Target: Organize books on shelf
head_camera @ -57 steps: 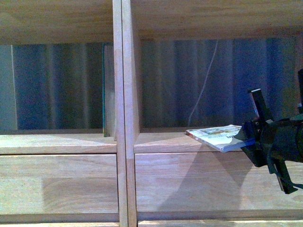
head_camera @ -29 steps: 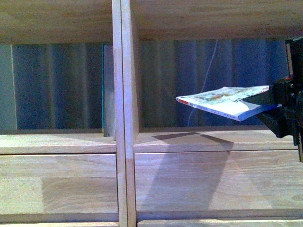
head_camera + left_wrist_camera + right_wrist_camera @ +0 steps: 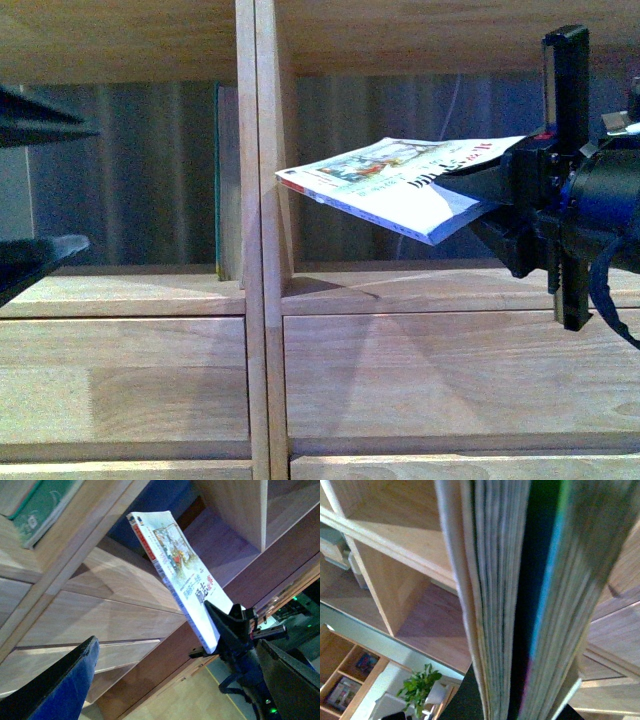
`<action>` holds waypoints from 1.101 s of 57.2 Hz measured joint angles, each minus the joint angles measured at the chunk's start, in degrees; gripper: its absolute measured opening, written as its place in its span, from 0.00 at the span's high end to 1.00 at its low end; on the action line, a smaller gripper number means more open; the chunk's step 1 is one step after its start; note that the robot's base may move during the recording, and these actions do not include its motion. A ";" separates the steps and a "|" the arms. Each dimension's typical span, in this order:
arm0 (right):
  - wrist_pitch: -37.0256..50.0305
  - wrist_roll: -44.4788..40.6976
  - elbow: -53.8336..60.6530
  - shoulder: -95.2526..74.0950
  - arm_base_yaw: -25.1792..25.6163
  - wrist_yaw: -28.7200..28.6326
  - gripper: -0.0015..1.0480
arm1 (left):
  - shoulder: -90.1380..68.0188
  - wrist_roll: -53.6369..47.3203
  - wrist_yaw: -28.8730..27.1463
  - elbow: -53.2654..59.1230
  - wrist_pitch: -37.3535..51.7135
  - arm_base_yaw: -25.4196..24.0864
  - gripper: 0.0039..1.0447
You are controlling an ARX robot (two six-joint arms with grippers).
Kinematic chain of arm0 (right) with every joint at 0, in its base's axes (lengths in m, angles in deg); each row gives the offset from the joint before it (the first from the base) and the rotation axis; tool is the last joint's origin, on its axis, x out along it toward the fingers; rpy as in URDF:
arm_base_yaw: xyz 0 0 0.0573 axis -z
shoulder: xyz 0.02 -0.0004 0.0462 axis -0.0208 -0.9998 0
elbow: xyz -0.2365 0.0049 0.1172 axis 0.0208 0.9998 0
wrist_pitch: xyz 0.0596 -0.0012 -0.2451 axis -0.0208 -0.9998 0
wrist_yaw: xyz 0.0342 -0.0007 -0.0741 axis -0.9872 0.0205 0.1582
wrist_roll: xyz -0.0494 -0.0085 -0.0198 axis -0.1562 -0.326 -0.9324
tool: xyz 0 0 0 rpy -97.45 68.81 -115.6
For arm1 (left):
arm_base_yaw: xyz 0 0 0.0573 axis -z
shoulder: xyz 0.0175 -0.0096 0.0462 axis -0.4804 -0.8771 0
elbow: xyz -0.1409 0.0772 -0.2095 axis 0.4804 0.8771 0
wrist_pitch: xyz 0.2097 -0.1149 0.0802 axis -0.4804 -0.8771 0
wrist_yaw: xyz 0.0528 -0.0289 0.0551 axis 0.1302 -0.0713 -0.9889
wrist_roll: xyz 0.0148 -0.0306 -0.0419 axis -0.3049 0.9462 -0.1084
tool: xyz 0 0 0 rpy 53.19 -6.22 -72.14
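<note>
In front of the shelf's (image 3: 130, 300) right compartment, the right end effector (image 3: 478, 192) is clamped on one end of the white paperback (image 3: 395, 178). The book lies nearly flat, its long axis pointing left and its free corner at the central divider (image 3: 262, 340). The left end effector (image 3: 40, 185) gapes empty near the upright teal-edged book (image 3: 218, 180).

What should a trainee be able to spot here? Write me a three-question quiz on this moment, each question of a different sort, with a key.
1. Which one holds the white paperback: A, the left gripper, or B, the right gripper?
2. True or false: the left gripper is shut.
3. Fill in: the teal-edged book stands upright in the ___ column of the shelf.
Key: 1 B; 2 false; 3 left.
</note>
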 joint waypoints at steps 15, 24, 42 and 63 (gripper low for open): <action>2.84 -0.07 3.32 2.80 -4.50 -1.75 0.93 | -5.31 3.28 -5.86 -5.97 -0.22 6.32 0.07; 3.96 0.02 4.26 3.67 -6.08 -1.66 0.93 | -5.70 4.15 -7.34 -6.62 -0.48 8.50 0.07; 6.99 3.28 7.50 5.11 -8.31 -2.43 0.93 | -7.39 7.10 -9.01 -7.39 2.23 10.69 0.07; 8.57 4.74 12.79 10.36 -9.84 -5.14 0.93 | -10.19 9.46 -10.40 -7.56 3.69 10.99 0.07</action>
